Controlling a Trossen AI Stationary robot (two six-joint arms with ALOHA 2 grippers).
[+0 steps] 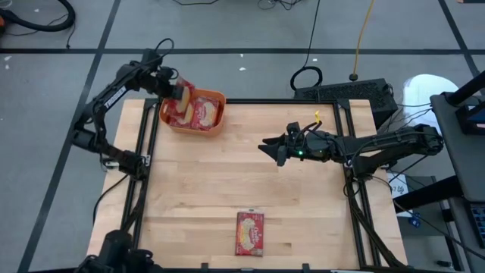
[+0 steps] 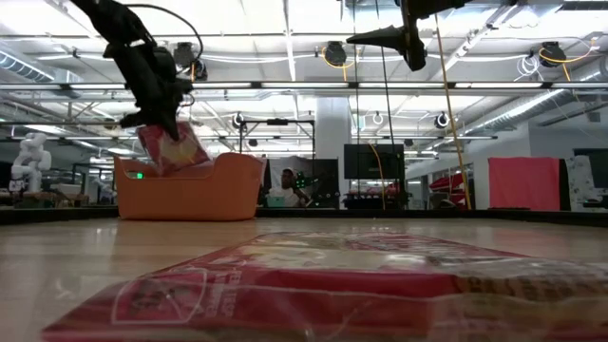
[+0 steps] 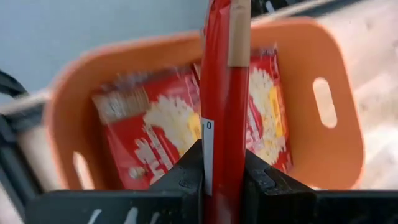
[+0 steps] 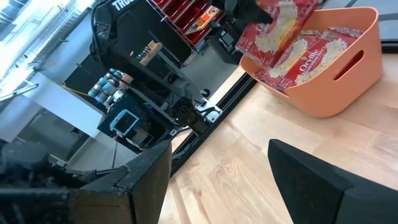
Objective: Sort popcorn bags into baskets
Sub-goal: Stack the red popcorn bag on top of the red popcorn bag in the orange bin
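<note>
One popcorn bag point(image 1: 184, 94) hung edge-down, clamped in the left end effector point(image 1: 176, 90) directly above the basket point(image 1: 214, 126) at upper left, while the right end effector point(image 1: 271, 148) waited wide near centre.

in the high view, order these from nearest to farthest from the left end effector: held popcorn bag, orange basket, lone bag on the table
1. Held popcorn bag, clamped in the left end effector above the basket.
2. Orange basket, directly beneath at the table's far left corner.
3. Lone bag, flat near the table's front edge.
</note>
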